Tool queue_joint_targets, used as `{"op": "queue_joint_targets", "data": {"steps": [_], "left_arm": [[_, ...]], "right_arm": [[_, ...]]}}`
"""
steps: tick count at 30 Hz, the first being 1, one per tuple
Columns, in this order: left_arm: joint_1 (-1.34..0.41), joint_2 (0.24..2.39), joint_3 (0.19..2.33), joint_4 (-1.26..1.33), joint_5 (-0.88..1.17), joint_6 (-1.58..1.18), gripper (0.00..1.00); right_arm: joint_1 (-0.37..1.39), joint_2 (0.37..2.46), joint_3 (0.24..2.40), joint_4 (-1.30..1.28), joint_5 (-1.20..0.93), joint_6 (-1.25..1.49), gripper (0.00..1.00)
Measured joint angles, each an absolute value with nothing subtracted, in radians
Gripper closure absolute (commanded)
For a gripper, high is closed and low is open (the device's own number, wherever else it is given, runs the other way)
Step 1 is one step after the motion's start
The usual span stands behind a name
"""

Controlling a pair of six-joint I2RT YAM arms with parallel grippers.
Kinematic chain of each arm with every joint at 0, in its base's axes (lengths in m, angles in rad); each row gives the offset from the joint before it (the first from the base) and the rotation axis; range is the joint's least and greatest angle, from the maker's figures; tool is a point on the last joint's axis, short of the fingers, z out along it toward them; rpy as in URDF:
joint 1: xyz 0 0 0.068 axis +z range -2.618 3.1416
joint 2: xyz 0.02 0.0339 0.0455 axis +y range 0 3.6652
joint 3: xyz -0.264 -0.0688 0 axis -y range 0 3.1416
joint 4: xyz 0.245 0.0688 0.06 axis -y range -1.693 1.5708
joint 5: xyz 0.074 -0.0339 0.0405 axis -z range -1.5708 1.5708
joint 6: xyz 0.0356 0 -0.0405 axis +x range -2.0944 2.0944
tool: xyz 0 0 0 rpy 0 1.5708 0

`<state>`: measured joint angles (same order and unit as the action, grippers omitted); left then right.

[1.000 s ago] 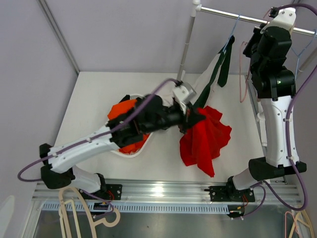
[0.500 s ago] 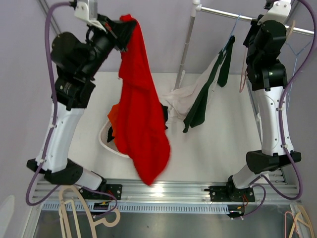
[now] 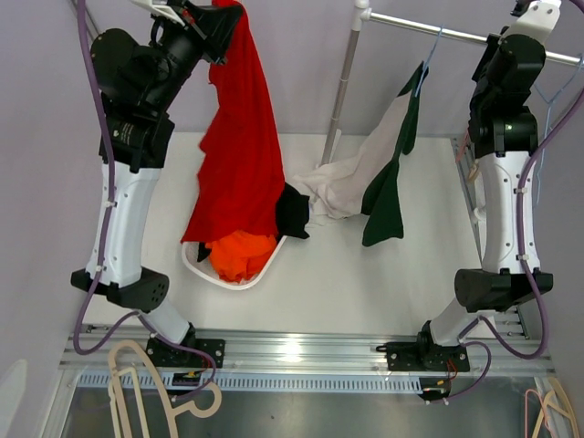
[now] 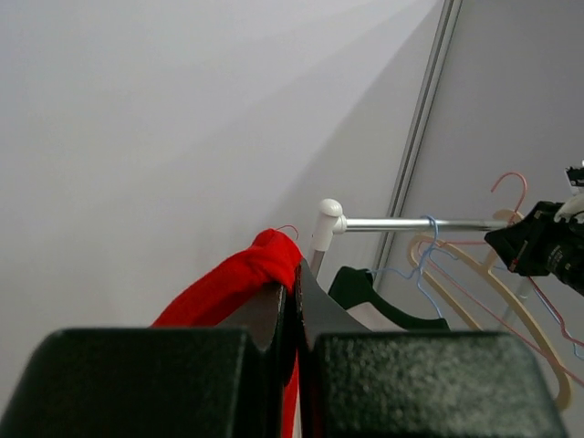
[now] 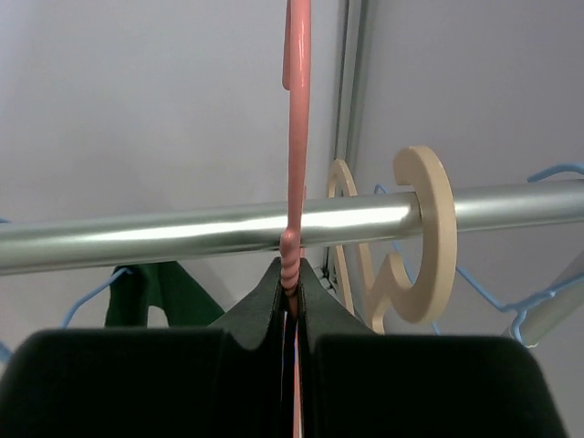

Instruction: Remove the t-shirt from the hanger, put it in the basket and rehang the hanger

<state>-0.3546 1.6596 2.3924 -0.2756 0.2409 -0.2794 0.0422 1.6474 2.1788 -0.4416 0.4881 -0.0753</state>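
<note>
A: How far along is it, would you say?
B: The main part looks done. The red t-shirt point(image 3: 239, 155) hangs free from the left end effector point(image 4: 294, 287), whose jaws are pinched together on a bunched fold of cloth, and I see no hanger inside it.
A: Where is it relative to the rail point(image 3: 456, 35)?
B: Well off to the left of the rail's post end, held at about rail height. Its lower edge is over the white basket point(image 3: 194, 263), which sits on the surface below and left of the rail.
A: And the hanger?
B: The pink hanger point(image 5: 295, 109) is right at the rail, with the right end effector point(image 5: 292, 274) clamped on its ribbed neck. It seems bare, though its lower part is out of sight.
A: So what is left?
B: Probably only lowering the shirt and parking the hanger on the rail.
A: Materials?
B: The shirt is a soft, limp knit draping in long folds. The pink hanger is a thin, smooth rod and the rail is a polished metal tube. A thick wooden hanger point(image 5: 438, 246) hooks over the rail beside it. Further left along the rail, a blue wire hanger point(image 3: 425, 73) carries a dark green garment point(image 3: 388, 196), with slack white cloth point(image 3: 342, 187) sagging below. An orange garment point(image 3: 242, 255) lies crumpled in the basket
</note>
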Motion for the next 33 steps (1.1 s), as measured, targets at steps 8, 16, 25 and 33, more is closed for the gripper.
{"op": "queue_joint_targets", "data": {"steps": [8,16,25,33], "left_arm": [[-0.355,1.510,2.231,-0.310,0.225,-0.258,0.99],[-0.358,1.075,1.688,-0.249,0.158,-0.280,0.99],[-0.358,0.883,1.283,-0.295,0.085,-0.315,0.99],[-0.358,0.997,1.019,-0.369,0.073,-0.365,0.99]], "right_arm": [[0.013,1.692,2.140,-0.433,0.475,-0.054,1.00],[0.012,1.710,2.067,-0.426,0.450,-0.013,1.00],[0.012,1.671,1.997,-0.408,0.435,0.048,0.60],[0.011,1.615,2.013,-0.491,0.437,0.060,0.15]]}}
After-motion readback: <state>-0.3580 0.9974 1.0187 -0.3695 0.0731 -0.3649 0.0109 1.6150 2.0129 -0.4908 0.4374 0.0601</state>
